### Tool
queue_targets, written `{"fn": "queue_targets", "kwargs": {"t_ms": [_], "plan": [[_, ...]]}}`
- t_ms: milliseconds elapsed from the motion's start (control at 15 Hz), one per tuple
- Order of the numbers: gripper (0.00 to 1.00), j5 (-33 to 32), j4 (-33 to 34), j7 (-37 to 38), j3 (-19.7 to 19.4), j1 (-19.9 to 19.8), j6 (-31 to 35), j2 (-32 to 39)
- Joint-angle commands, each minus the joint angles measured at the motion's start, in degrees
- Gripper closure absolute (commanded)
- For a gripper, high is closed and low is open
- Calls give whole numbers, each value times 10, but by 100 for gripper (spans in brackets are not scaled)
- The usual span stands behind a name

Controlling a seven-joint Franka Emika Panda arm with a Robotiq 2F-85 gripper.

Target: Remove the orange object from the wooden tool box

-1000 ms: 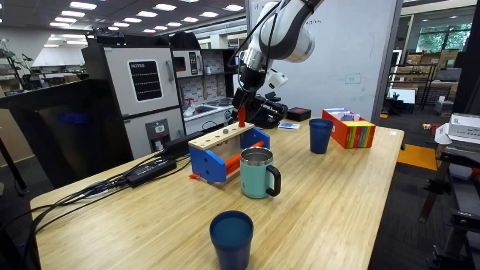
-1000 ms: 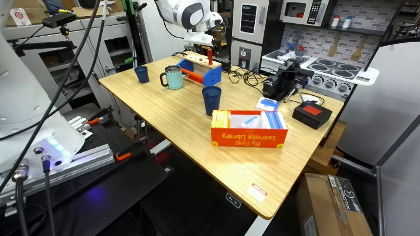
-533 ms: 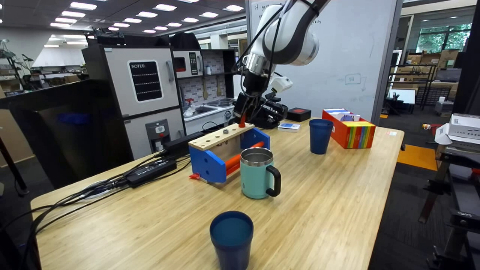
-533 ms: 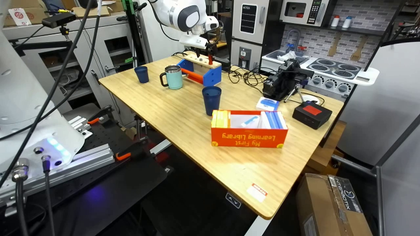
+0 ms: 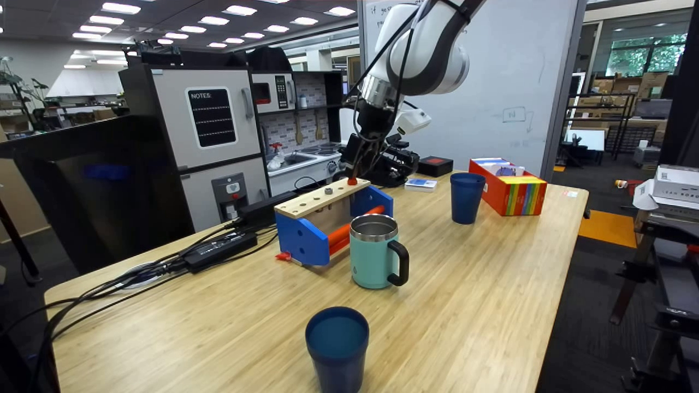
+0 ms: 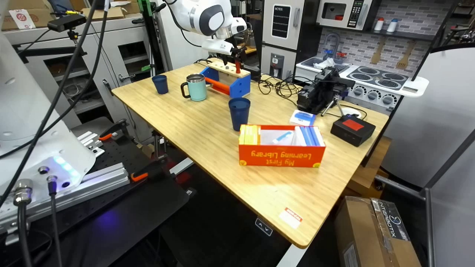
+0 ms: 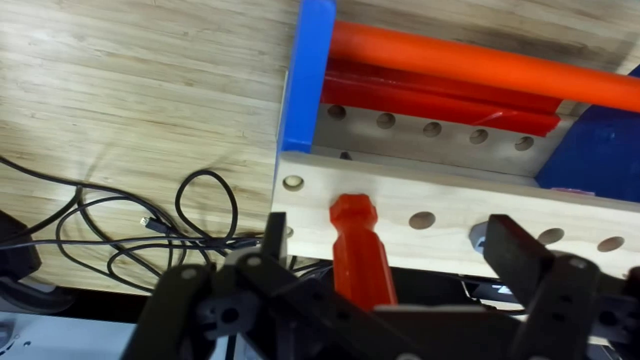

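Observation:
The wooden tool box [image 5: 303, 240] stands on the table, with a light wood top with holes and blue sides; it shows in both exterior views [image 6: 240, 87] and in the wrist view [image 7: 450, 202]. The orange object [image 7: 357, 250], an orange-red handle-like peg, stands upright in the top near one end. Only its base [image 5: 352, 181] shows below the gripper in an exterior view; more of it [image 6: 238, 66] shows in an exterior view. My gripper [image 7: 387, 230] is open, its fingers on either side of the peg and apart from it. The peg is closer to the left finger in the wrist view.
A green mug [image 5: 374, 256] stands close beside the tool box. Blue cups [image 5: 467, 199] [image 5: 337, 349] stand on the table. A multicoloured box [image 6: 282, 155] holds books. Black cables [image 7: 125, 240] lie beside the tool box. A grey bolt [image 7: 478, 236] sits in the wood top near the right finger.
My gripper has come down over the orange object, so less of it shows in the exterior views. The tool box, mug and cups have not moved.

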State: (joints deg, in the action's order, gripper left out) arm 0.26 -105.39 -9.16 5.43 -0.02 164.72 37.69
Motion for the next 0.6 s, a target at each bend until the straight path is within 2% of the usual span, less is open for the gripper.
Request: {"fn": "queue_targets", "kwargs": {"t_ms": [0,533], "plan": [[0,-16,-17,19,-21,15,13,-18],[0,-24,-4,4,-21,6,29,-13]]}}
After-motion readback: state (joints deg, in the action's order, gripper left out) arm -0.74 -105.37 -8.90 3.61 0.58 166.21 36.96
